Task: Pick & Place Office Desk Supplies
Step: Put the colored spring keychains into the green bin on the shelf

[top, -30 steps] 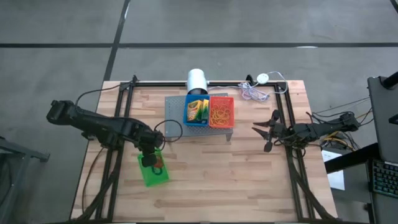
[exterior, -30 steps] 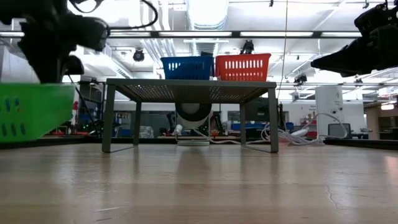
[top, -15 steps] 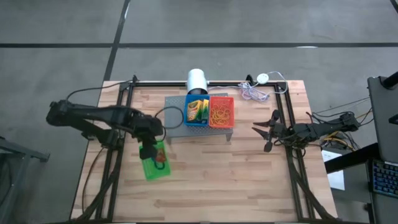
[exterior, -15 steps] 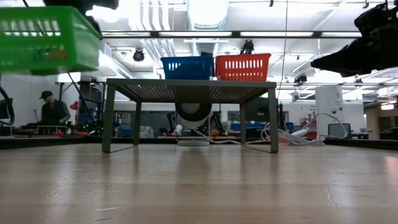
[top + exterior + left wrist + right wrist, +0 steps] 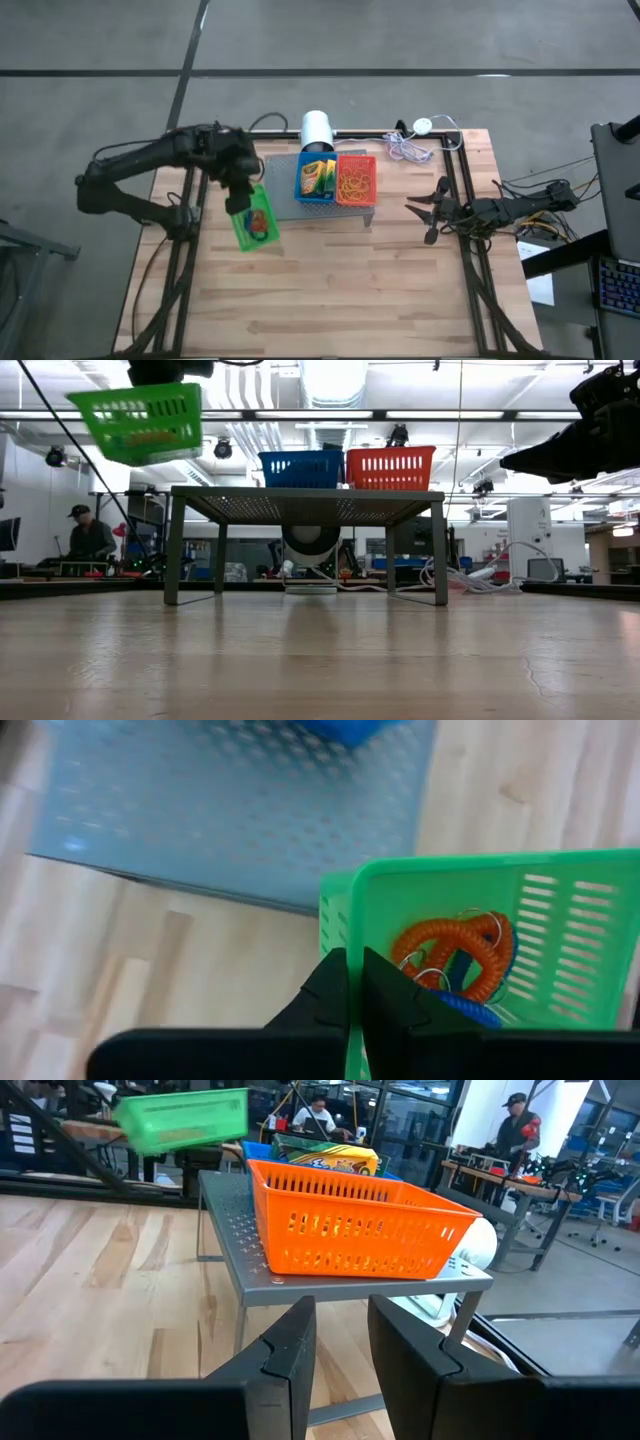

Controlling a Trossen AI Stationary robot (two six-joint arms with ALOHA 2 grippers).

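We can read no text, label, brand, number or sign anywhere. The green-and-yellow crayon box (image 5: 317, 178), standing in the blue basket (image 5: 299, 190) on the grey stand (image 5: 281, 171) at the far middle of the worktop (image 5: 350, 290), carries printing, but we cannot make out any of its letters.

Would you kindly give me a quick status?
Left gripper shut on green basket rim, airborne beside stand. Coiled bands inside. Right gripper idle, fingers apart.
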